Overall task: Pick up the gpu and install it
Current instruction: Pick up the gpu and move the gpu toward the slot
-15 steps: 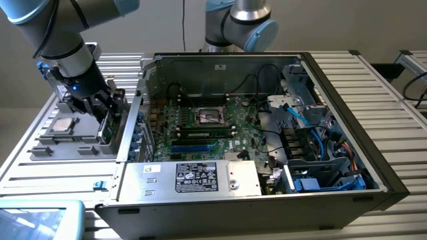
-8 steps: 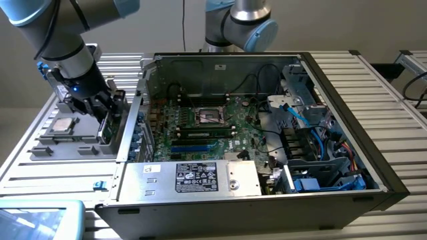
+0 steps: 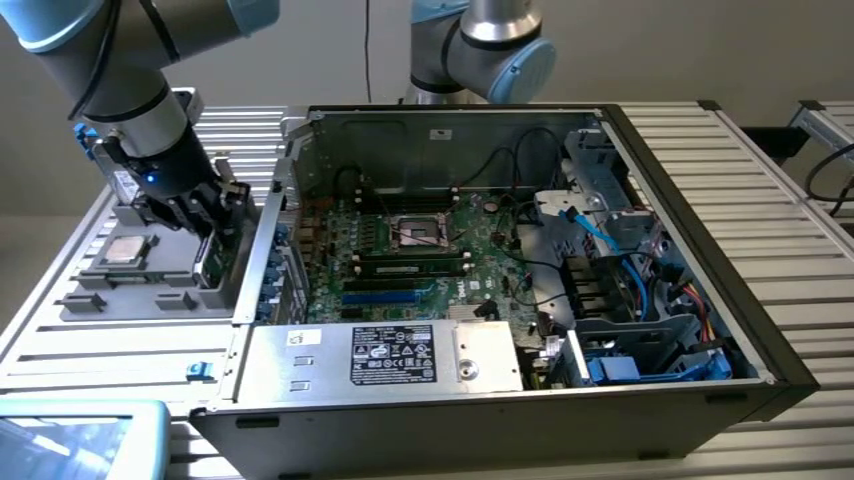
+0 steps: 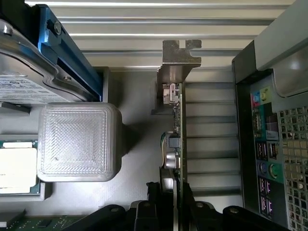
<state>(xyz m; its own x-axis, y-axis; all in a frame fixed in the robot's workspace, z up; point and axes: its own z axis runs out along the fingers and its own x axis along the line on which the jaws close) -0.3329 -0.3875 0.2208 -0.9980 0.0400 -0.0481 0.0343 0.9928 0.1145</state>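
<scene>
The gpu (image 4: 178, 126) stands on edge in a slot of the grey holder tray (image 3: 147, 290), outside the computer case on the exterior view's left. Seen edge-on in the wrist view, it shows a thin green board with its silver bracket (image 4: 179, 60) at one end. My gripper (image 4: 169, 188) is lowered over the card, one black finger (image 4: 154, 192) against each face, so it is shut on the card. In the exterior view the gripper (image 3: 207, 225) reaches down into the tray, and the gpu (image 3: 214, 258) is mostly hidden behind the fingers.
The open computer case (image 3: 694, 200) lies on the slatted table with its motherboard (image 3: 400, 250) exposed and the power supply (image 3: 400, 355) at the front. The tray also holds a square silver chip (image 3: 127, 250) and a drive with blue clips (image 4: 29, 82). A second arm (image 3: 487, 50) stands behind the case.
</scene>
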